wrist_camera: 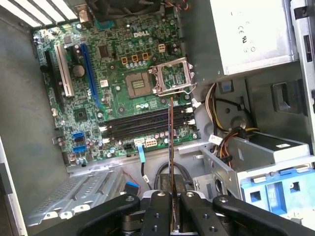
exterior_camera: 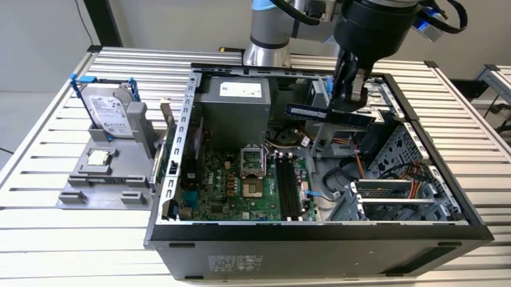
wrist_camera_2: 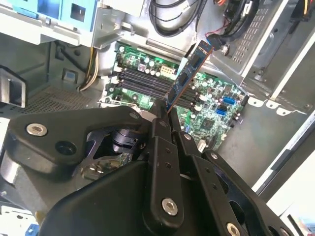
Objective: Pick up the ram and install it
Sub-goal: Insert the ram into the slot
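Note:
The ram (exterior_camera: pixel 319 112) is a long thin blue-green stick that hangs level over the open computer case (exterior_camera: pixel 319 230), near its back. My gripper (exterior_camera: pixel 349 103) is shut on the stick's right part and holds it well above the motherboard (exterior_camera: pixel 231 179). In the second wrist view the ram (wrist_camera_2: pixel 189 73) juts out from between my black fingers (wrist_camera_2: pixel 162 123), tilted over the board. In the first wrist view the ram (wrist_camera: pixel 171 142) shows edge-on, crossing the black memory slots (wrist_camera: pixel 142 125) below it. The slots (exterior_camera: pixel 289 185) look bare.
A grey holder (exterior_camera: pixel 104 179) at the exterior view's left carries a hard drive (exterior_camera: pixel 112 110) in a blue bracket and a small silver processor chip (exterior_camera: pixel 98 158). Inside the case are the power supply (exterior_camera: pixel 239 98), loose cables (exterior_camera: pixel 351 173) and a metal drive cage (exterior_camera: pixel 399 161).

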